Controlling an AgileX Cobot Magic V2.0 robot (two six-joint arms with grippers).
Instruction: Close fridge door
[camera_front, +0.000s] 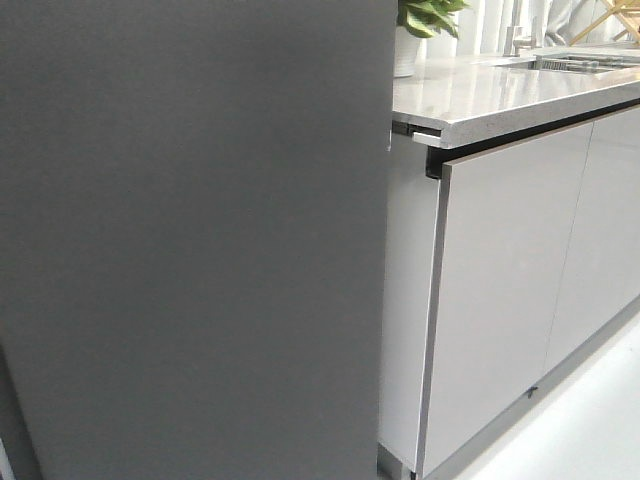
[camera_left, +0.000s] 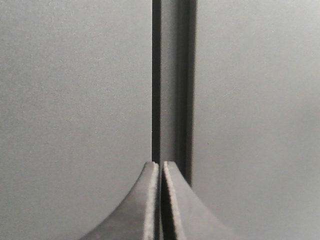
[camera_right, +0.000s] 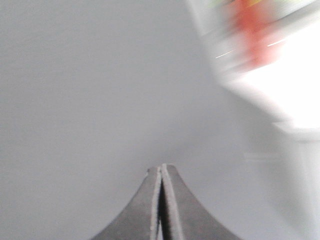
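Fridge door (camera_front: 190, 230): matte dark grey outside is seen in the front view, where the left and middle of the picture are filled by it, very near to the camera; its straight right edge runs from top to bottom, just beside the white cabinet side. The inside of the door is not shown.
Left gripper (camera_left: 160, 200): seen only in the left wrist view; the two dark fingers are pressed together, with nothing between them. The tips are pointed at a narrow dark vertical seam (camera_left: 172, 85) between two matte grey panels. Whether the tips are touching the surface cannot be told, and which panel is the door cannot be told from this view.
Right gripper (camera_right: 161, 205): seen only in the right wrist view; the fingers are clenched together and nothing is held. A plain grey surface (camera_right: 90, 90) is faced by them. The far part of this picture is blurred, and only a red-orange patch and a bright white area can be made out.
Cabinet doors (camera_front: 510, 290): glossy light grey, to the right of the fridge door, under the countertop.
Countertop (camera_front: 500, 90): pale speckled stone, at the right and farther away.
Plant (camera_front: 420, 25): green leaves in a white pot, stood on the far left end of the countertop.
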